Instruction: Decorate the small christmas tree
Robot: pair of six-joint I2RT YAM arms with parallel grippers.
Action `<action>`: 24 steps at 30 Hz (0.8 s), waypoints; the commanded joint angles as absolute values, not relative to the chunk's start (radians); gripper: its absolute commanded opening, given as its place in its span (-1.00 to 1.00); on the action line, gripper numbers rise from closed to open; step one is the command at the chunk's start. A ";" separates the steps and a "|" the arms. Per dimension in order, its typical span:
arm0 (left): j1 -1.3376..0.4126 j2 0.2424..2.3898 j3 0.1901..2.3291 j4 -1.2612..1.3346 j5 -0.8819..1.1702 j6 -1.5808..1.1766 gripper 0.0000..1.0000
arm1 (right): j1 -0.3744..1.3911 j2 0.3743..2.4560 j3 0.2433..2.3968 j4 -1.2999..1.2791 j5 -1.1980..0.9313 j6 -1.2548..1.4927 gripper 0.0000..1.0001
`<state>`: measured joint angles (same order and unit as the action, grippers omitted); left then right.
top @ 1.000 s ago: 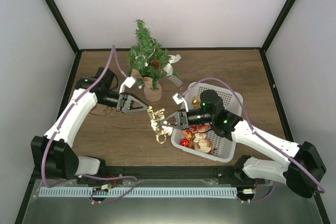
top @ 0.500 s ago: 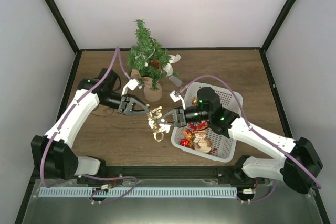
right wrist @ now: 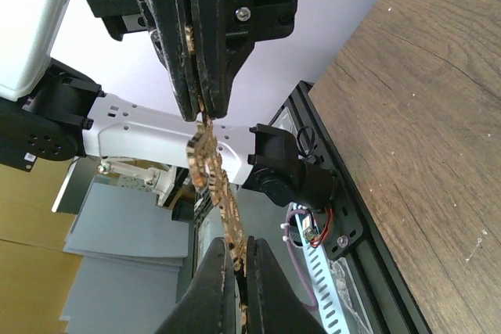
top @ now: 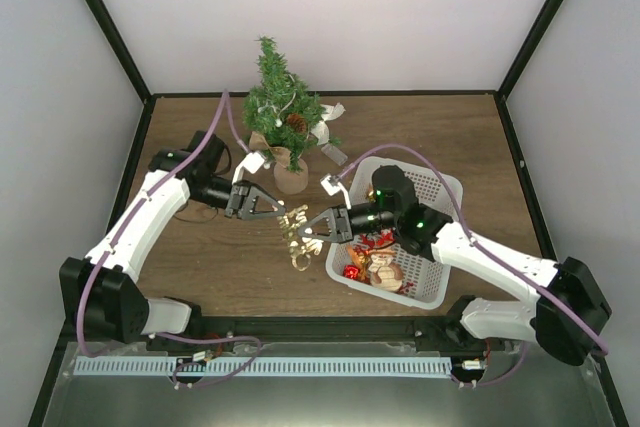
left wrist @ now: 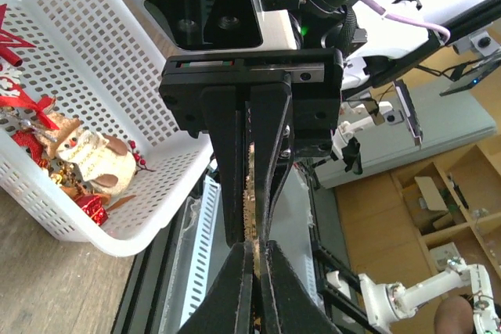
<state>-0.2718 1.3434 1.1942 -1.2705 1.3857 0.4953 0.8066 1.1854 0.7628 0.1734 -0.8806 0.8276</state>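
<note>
The small christmas tree stands at the back of the table, dark green with white trim and a pinecone. In front of it, a gold glittery ornament hangs between both arms above the wood. My left gripper is shut on the ornament's upper end, and my right gripper is shut on its other side. The left wrist view shows the gold strip pinched in my left gripper. In the right wrist view, the gold chain of pieces runs from my right gripper up to the opposing black fingers.
A white perforated basket at the right holds red and tan ornaments, among them a small tan figure. A white tag lies on the wood near the tree's tan base. Black frame posts edge the table.
The right arm held the gold ornament in place by the left gripper. The left gripper, open a second ago, closed on the ornament's upper end.
</note>
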 commanded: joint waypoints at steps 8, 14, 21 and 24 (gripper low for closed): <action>-0.275 1.286 1.187 -1.278 1.387 0.543 -1.00 | 0.815 1.206 0.867 0.073 -0.845 0.763 -0.68; -0.248 1.234 1.177 -1.290 1.376 0.552 -1.00 | 0.813 1.178 0.911 -0.029 -0.762 0.706 -0.32; -0.176 1.154 1.169 -1.297 1.348 0.563 -1.00 | 0.808 1.152 1.053 -0.296 -0.515 0.569 -0.14; -0.103 1.114 1.182 -1.306 1.359 0.577 -1.00 | 0.808 1.170 1.201 -0.453 -0.336 0.504 -0.07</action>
<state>-0.1730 1.1664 1.1732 -1.2881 1.3426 0.5308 0.8085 1.1809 1.0187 -0.2310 -0.5987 0.6243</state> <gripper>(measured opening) 0.008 0.452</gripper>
